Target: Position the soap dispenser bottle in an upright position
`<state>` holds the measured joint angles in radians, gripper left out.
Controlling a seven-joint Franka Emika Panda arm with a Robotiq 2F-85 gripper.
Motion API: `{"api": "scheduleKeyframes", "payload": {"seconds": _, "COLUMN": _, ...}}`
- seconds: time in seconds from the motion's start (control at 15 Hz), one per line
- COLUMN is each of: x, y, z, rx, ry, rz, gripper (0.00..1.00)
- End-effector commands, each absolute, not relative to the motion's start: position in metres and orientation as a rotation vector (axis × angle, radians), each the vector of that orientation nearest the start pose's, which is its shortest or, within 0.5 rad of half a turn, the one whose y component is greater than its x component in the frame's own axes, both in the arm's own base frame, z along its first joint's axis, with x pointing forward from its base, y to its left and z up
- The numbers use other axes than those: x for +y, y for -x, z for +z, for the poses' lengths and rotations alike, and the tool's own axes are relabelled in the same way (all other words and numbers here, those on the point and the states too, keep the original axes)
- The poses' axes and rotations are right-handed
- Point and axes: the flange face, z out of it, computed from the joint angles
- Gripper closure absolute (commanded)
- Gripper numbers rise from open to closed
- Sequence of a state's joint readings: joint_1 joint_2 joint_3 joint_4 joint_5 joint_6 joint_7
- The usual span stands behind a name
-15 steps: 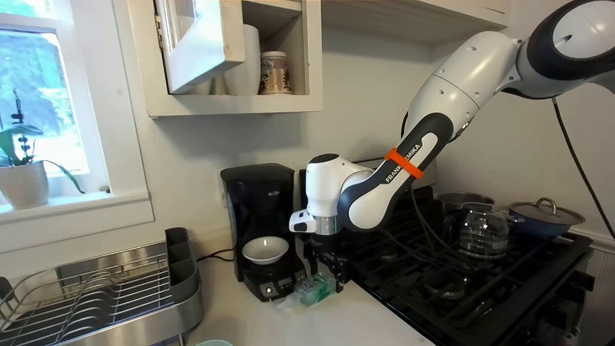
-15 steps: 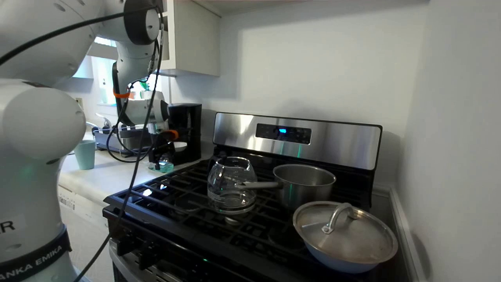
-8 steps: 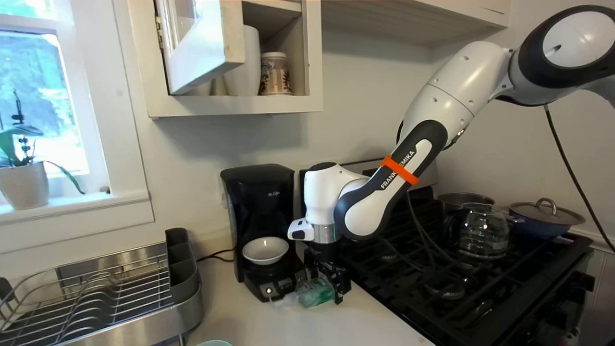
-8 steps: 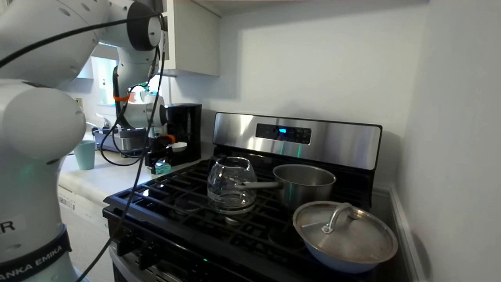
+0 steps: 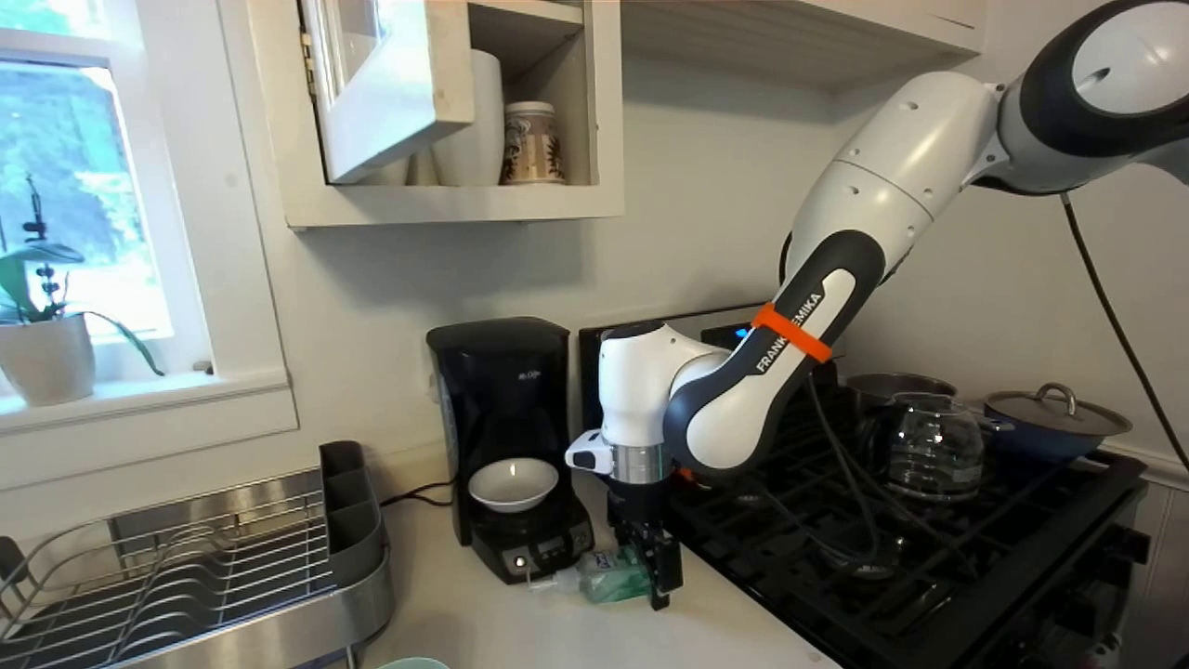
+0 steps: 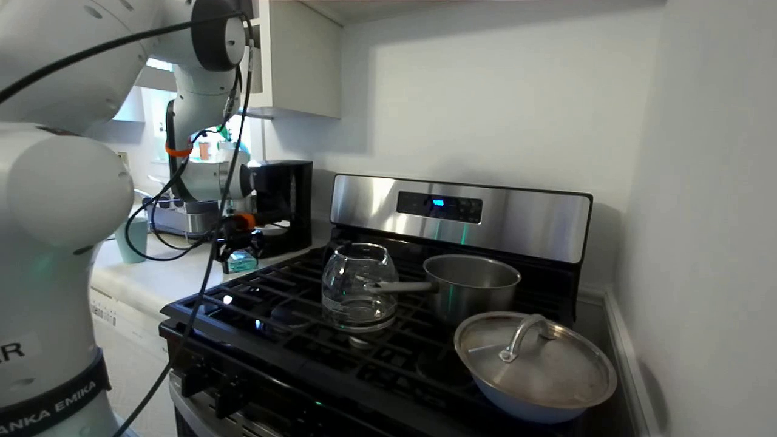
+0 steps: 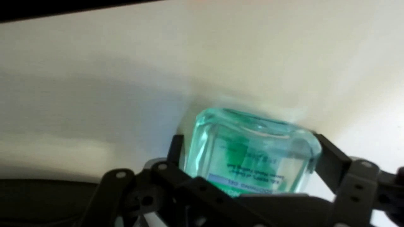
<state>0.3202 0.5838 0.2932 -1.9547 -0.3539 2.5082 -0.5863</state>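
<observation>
A small green bottle lay on its side on the white surface, its top end just beside the coffee maker, its base toward the stove. The end effector had just come down lower around that base, and the base had swung slightly toward the near side. The end effector stood open, 1 jaw on each side of the base in the wrist view, very near or touching, with no grip shown. The lowering probably set up a grasp; closing, lifting and turning upright seemed to remain. Room looked tight: coffee maker at the top end, the stove's edge near the jaws. The widest open stretch lay nearer, between the dish rack and stove.
</observation>
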Motion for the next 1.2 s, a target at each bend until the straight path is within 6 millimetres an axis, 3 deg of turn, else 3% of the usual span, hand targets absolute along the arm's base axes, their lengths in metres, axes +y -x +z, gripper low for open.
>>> {"api": "scheduleKeyframes", "payload": {"seconds": 0.0, "x": 0.355, "y": -0.483, "z": 0.202, "rx": -1.944, "ry": 2.560, "rz": -0.149, "gripper": 0.00}}
{"api": "scheduleKeyframes", "payload": {"seconds": 0.2, "x": 0.358, "y": -0.475, "z": 0.214, "rx": -1.828, "ry": 2.712, "rz": -0.275, "gripper": 0.00}}
{"api": "scheduleKeyframes", "payload": {"seconds": 0.4, "x": 0.357, "y": -0.468, "z": 0.216, "rx": -1.815, "ry": 2.826, "rz": -0.228, "gripper": 0.00}}
{"api": "scheduleKeyframes", "payload": {"seconds": 0.53, "x": 0.357, "y": -0.463, "z": 0.215, "rx": -1.804, "ry": 2.871, "rz": -0.200, "gripper": 0.21}}
{"api": "scheduleKeyframes", "payload": {"seconds": 0.73, "x": 0.359, "y": -0.459, "z": 0.213, "rx": -1.808, "ry": 2.872, "rz": -0.150, "gripper": 0.33}}
{"api": "scheduleKeyframes", "payload": {"seconds": 0.87, "x": 0.360, "y": -0.460, "z": 0.213, "rx": -1.838, "ry": 2.857, "rz": -0.156, "gripper": 0.28}}
{"api": "scheduleKeyframes", "payload": {"seconds": 0.93, "x": 0.359, "y": -0.461, "z": 0.213, "rx": -1.839, "ry": 2.855, "rz": -0.152, "gripper": 0.21}}
{"api": "scheduleKeyframes", "payload": {"seconds": 1.0, "x": 0.358, "y": -0.460, "z": 0.212, "rx": -1.836, "ry": 2.856, "rz": -0.145, "gripper": 0.21}}
{"api": "scheduleKeyframes", "payload": {"seconds": 1.13, "x": 0.355, "y": -0.457, "z": 0.212, "rx": -1.825, "ry": 2.855, "rz": -0.136, "gripper": 0.32}}
